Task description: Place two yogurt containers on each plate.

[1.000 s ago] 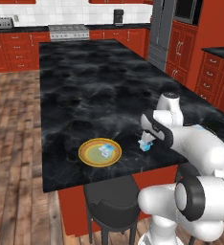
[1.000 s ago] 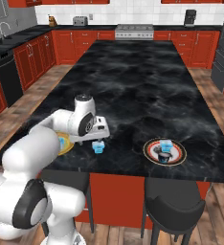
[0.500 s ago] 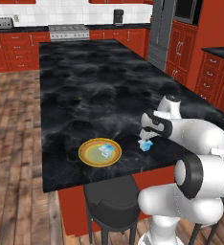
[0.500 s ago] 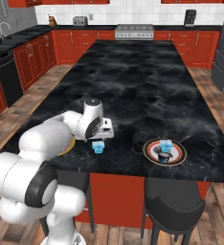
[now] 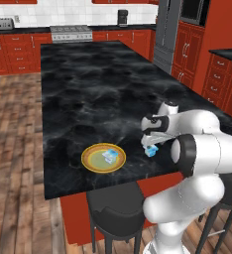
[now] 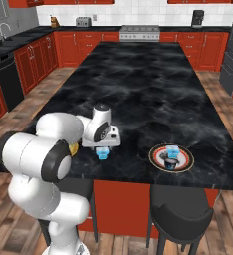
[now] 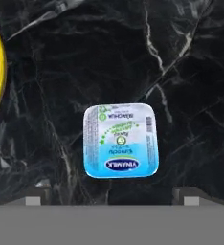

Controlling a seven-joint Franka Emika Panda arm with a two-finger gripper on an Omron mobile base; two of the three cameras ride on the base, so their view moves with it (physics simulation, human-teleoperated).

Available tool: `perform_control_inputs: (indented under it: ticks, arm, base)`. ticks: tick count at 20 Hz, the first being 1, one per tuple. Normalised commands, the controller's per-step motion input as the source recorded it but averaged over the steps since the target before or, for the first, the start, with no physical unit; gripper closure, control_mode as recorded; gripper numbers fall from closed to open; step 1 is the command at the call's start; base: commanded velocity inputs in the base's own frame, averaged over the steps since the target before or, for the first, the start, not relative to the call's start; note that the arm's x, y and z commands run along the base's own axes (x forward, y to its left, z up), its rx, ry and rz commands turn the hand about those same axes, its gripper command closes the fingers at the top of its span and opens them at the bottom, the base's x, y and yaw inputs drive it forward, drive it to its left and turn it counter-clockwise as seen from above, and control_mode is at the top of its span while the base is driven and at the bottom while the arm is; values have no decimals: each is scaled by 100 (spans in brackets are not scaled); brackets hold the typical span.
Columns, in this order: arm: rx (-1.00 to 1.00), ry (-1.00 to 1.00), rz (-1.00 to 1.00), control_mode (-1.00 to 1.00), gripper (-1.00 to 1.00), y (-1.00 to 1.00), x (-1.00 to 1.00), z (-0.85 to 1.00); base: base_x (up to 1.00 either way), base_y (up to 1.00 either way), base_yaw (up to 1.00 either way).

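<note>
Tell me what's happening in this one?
The arm's hand, open, hangs just above a loose yogurt tub on the black island counter, between the two plates. The yellow-rimmed plate holds one tub. The orange-rimmed plate holds one blue tub. Nothing is gripped yet.

A black marble tabletop (image 5: 88,94) with pale veins runs long down the middle of the kitchen, on a red base. Two dark stools (image 6: 180,219) stand at its near edge. Red cabinets (image 6: 39,57) line the walls under black counters, and a steel stove (image 6: 138,34) sits against the far wall below white tiles. A toaster (image 6: 82,21) and a dark coffee maker (image 6: 198,18) rest on the back counter. A steel fridge (image 5: 166,30) stands at the right. The floor (image 5: 14,149) is brown wood planks.
</note>
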Motion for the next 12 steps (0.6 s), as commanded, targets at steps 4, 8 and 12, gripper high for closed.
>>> perform_control_inputs:
  ticks: [4,8,12]
  arm:
    - [0,1,3,-100,-100,-14,40,-36]
    - [0,1,2,-100,-100,-2,44,-40]
    - [0,0,0,-100,-100,0,17,-19]
  base:
    - [0,0,0]
    - [0,0,0]
    - [0,0,0]
